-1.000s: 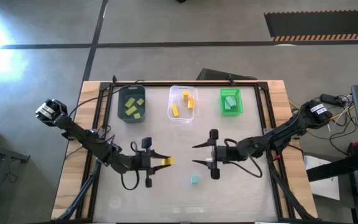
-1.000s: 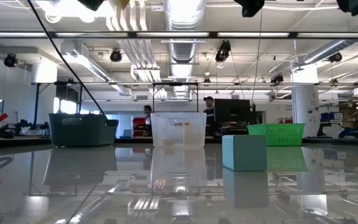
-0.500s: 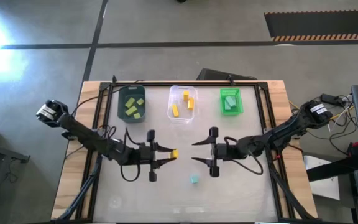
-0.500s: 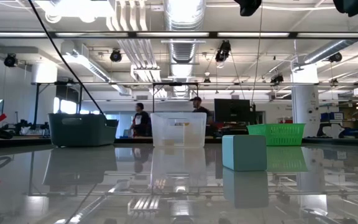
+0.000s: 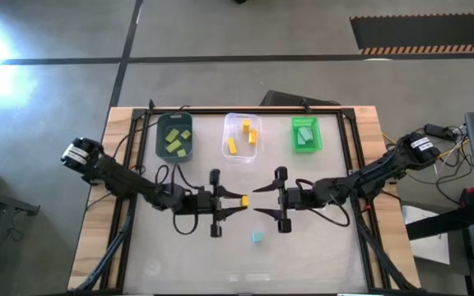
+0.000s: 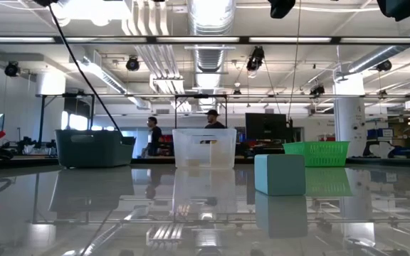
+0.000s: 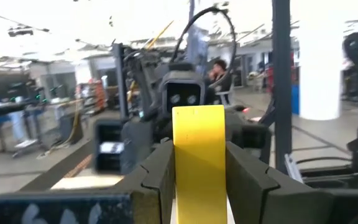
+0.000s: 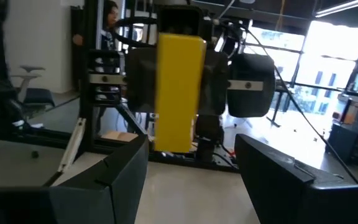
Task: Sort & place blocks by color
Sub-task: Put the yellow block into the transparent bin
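My left gripper is shut on a yellow bar block above the middle of the table. In the left wrist view the bar stands between my fingers. My right gripper faces it from the table's right, open, a short way off; its wrist view shows the bar ahead of its spread fingers. A teal block rests flat on the table nearer the front edge, large in the low view. My left gripper pinches the yellow bar's two opposite side faces between its two fingers. The fingers come about level from the table's left and lie across the bar. The bar stands upright in the hold, lifted clear of the table.
Three bins stand in a row at the far edge: a dark teal bin with yellow-green blocks, a clear bin with yellow blocks, a green bin with mint blocks. People move in the room behind.
My left gripper has carried the yellow bar toward the table's right and a little toward the far edge, up to my right gripper. It has tipped up from a slight downward slant to about level. The bar stays in its hold.
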You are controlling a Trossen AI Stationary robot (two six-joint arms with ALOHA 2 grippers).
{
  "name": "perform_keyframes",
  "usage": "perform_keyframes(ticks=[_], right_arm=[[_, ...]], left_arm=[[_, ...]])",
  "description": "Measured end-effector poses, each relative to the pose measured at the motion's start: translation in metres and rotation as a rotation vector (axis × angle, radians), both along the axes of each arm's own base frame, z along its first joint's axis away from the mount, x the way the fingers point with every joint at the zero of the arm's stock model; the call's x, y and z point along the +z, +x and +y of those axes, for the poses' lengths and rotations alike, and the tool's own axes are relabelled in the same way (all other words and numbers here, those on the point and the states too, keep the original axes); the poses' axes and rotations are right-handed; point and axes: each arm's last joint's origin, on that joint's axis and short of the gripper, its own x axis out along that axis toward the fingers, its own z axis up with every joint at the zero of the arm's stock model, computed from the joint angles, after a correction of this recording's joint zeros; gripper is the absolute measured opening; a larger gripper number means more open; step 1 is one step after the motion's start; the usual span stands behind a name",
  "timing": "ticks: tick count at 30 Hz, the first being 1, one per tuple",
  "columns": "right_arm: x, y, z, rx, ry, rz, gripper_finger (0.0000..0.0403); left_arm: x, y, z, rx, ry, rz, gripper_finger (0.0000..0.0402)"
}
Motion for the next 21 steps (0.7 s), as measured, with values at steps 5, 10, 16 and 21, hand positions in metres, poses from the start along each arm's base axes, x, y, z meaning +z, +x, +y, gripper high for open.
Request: perform_keyframes(ticks=[5,10,16,21], right_arm=[[-0.001,0.001,-0.004,-0.017,-0.005,0.009,0.0231],[0.000,0.001,-0.004,-0.009,-0.006,0.005,0.0231],[0.000,0.002,-0.004,-0.021,-0.034,0.004,0.0230],[0.000,0.002,-0.004,-0.027,-0.064,0.002,0.0195]], left_arm=[[-0.002,0.016,0.006,-0.018,0.008,-0.019,0.0090],[-0.004,0.028,0.007,-0.040,0.007,-0.056,0.0090],[-0.006,0.036,0.012,-0.040,0.016,-0.050,0.0090],[-0.007,0.036,0.014,-0.044,0.020,-0.050,0.0090]])
